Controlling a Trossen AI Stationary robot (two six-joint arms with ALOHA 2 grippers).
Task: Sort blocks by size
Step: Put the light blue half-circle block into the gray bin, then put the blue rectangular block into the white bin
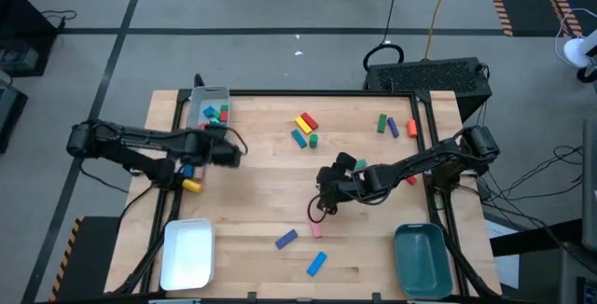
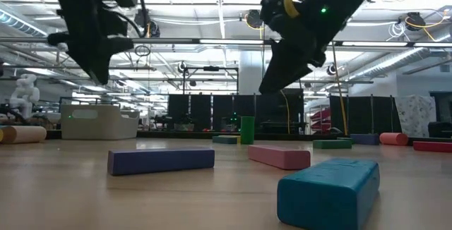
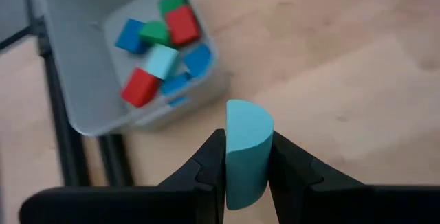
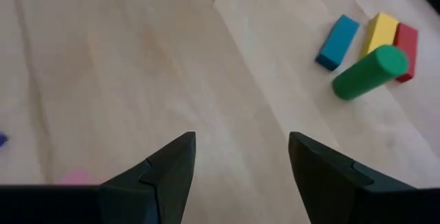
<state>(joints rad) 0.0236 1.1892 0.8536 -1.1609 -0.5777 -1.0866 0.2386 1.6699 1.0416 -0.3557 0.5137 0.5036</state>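
My left gripper (image 1: 225, 149) is shut on a light teal block (image 3: 246, 152) with one rounded side, above the table just on the near side of the grey tray (image 1: 211, 98). That tray holds several red, blue, green and teal blocks (image 3: 161, 49). My right gripper (image 4: 240, 148) hangs open above bare wood near the table's middle (image 1: 326, 195), with nothing between its fingers. Beyond it lie a blue (image 4: 338, 40), a yellow (image 4: 380, 31) and a red bar (image 4: 407, 42) and a green cylinder (image 4: 370, 73). A pink block (image 1: 315, 230) lies just near of it. My left gripper pinches the light teal block with one finger on its flat side and the other on its rounded side. The fingers slant down toward the far edge. The block's far end (image 3: 249, 117) sticks out past the fingertips, and the block is lifted clear of the table.
A white tray (image 1: 189, 253) stands at the near left and a teal tray (image 1: 424, 259) at the near right. A purple bar (image 1: 285, 239) and a blue bar (image 1: 317, 263) lie near the front. A yellow cylinder (image 1: 191, 185) lies by the left arm. Green, orange and purple blocks (image 1: 394, 126) lie far right.
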